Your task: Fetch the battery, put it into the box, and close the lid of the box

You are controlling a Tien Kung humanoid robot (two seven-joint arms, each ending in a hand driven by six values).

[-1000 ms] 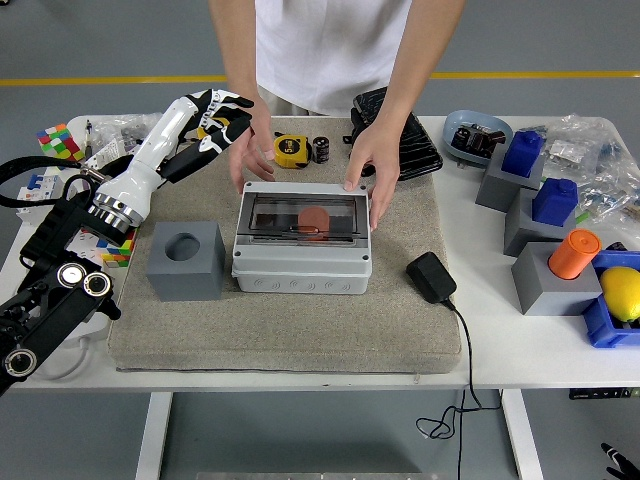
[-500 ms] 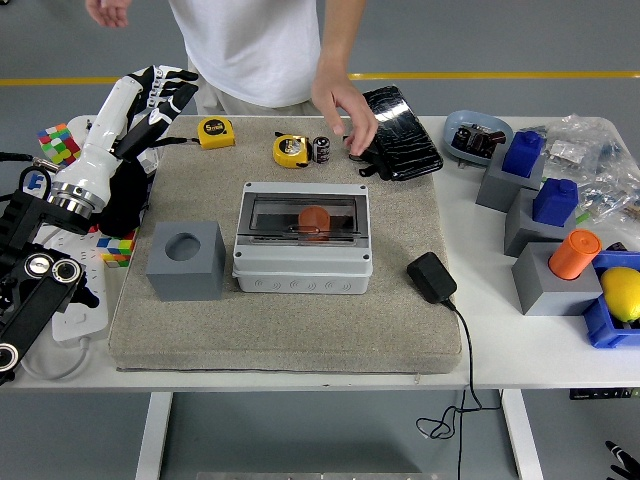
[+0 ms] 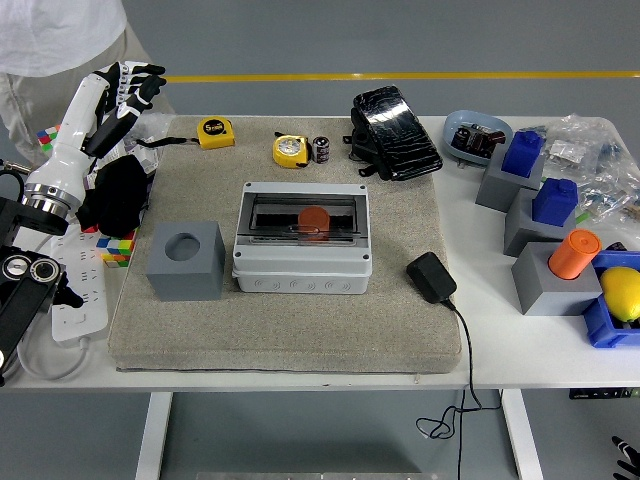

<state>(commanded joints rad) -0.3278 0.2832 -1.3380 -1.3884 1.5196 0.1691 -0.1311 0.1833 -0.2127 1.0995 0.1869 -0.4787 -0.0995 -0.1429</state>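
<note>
- Person's hands are gone from the box [image 3: 302,238] since the earlier frames; only a white shirt [image 3: 55,35] shows at the far left corner now.
- Left hand [image 3: 125,88] has pulled back further left and far, off the mat [image 3: 285,320], raised over the counter [image 3: 500,355] edge. Fingers spread, holding nothing.
- Right hand only just in view, at the near right corner.
- Battery [image 3: 314,219] (orange cylinder) sits inside the box, visible through the clear lid [image 3: 303,218].
- Lid lies flat over the box, looks closed; I'd judge the task essentially done, which explains the arm retreating clear.
- Grey block [image 3: 185,260] with an empty round socket sits just left of the box, likely where the battery came from.
- Two tape measures [image 3: 290,150] and a small black cell [image 3: 321,149] lie untouched at the far mat edge.
</note>
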